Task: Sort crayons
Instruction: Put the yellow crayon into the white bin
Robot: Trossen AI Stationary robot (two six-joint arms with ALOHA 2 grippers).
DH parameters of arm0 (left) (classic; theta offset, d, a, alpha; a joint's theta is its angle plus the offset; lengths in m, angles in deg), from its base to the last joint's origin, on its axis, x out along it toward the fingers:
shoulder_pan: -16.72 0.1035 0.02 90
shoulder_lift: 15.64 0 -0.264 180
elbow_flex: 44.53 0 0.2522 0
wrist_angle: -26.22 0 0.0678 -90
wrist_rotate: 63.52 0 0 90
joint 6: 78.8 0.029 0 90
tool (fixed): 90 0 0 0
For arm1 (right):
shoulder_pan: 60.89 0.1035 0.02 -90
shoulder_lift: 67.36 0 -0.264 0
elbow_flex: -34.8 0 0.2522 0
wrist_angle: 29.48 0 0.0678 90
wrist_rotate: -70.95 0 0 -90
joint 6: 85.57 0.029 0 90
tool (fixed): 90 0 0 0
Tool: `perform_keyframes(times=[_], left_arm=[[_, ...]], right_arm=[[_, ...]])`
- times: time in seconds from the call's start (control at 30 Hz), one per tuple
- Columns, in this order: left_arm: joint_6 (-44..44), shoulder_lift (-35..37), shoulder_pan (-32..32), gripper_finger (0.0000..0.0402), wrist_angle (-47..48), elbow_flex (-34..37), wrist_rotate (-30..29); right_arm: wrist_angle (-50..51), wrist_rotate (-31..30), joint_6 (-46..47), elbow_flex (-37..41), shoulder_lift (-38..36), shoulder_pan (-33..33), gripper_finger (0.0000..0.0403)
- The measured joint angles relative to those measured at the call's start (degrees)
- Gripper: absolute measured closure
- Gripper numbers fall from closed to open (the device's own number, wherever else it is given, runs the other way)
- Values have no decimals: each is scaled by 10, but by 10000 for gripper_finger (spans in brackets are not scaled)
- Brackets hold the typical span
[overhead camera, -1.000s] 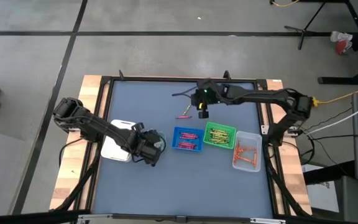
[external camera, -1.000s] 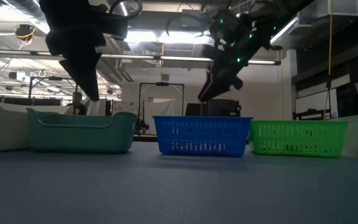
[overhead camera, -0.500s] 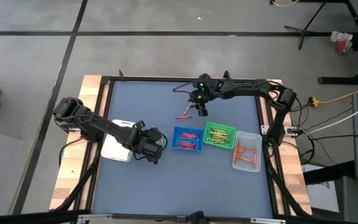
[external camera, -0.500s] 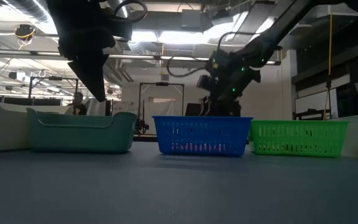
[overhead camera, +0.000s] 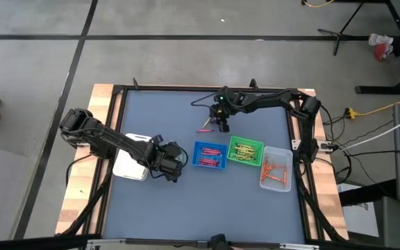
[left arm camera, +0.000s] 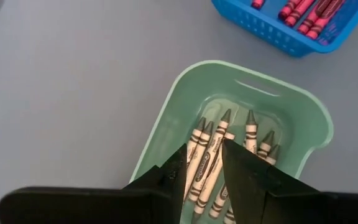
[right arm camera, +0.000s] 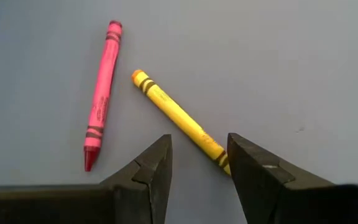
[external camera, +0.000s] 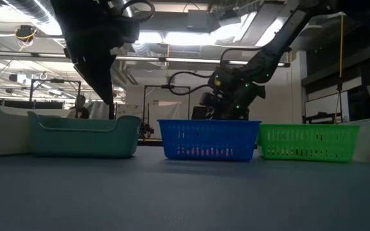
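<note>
Hovering at upper centre of the tabletop (overhead camera: 158, 118), the right gripper (right arm camera: 197, 163) is held with jaws part open over a yellow crayon (right arm camera: 179, 118); the left gripper (left arm camera: 202, 163), jaws narrowly parted and empty, is poised above grey crayons (left arm camera: 205, 163).

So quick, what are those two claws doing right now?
Left gripper: jaws open, empty, over the teal tray.
Right gripper: jaws open, empty, above the yellow crayon.
</note>
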Motion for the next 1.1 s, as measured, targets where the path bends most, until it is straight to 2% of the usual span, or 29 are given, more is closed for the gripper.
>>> perform_keyframes(times=[0.17,0.37,0.7,0.93,1.0,1.1], left_arm=[[0,0,0,317,-8,0,0],[-1,0,0,317,-9,0,0],[0,0,0,317,-9,0,0],[0,0,0,317,-10,0,0],[0,0,0,317,-10,0,0],[0,0,0,317,-11,0,0]], right_arm=[[4,-6,15,0,0,0,249],[22,-41,30,-1,-2,0,249],[86,-14,29,1,-23,0,249],[53,-22,1,0,-42,0,249],[50,-40,16,0,-42,0,249],[53,-114,101,0,-42,0,249]])
